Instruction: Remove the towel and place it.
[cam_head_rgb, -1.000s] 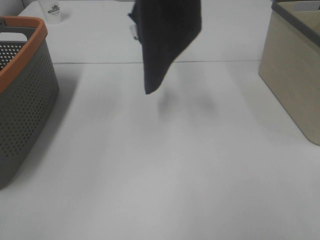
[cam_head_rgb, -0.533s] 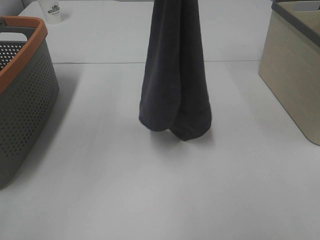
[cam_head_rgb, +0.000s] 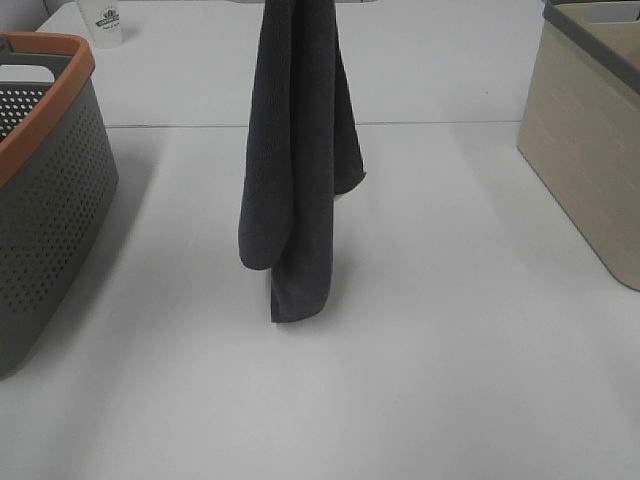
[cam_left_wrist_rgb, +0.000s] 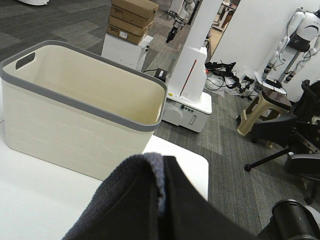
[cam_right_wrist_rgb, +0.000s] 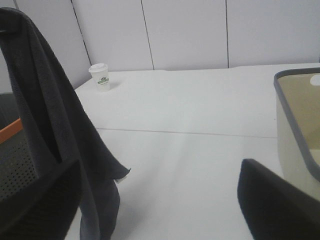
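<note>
Right hand (cam_right_wrist_rgb: 155, 200), seemingly between towel (cam_right_wrist_rgb: 55, 120) and basket (cam_right_wrist_rgb: 286, 145)

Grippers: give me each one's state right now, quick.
Left gripper: shut on the towel, which hangs down from it.
Right gripper: open, jaws wide apart, not gripping the towel.

The towel (cam_left_wrist_rgb: 150, 210) bunches dark and close to the lens. Behind it a cream basket (cam_left_wrist_rgb: 65, 135) with a grey rim stands on the white desk (cam_left_wrist_rgb: 30, 200); cardboard boxes (cam_left_wrist_rgb: 131, 20) are stacked beyond.
</note>
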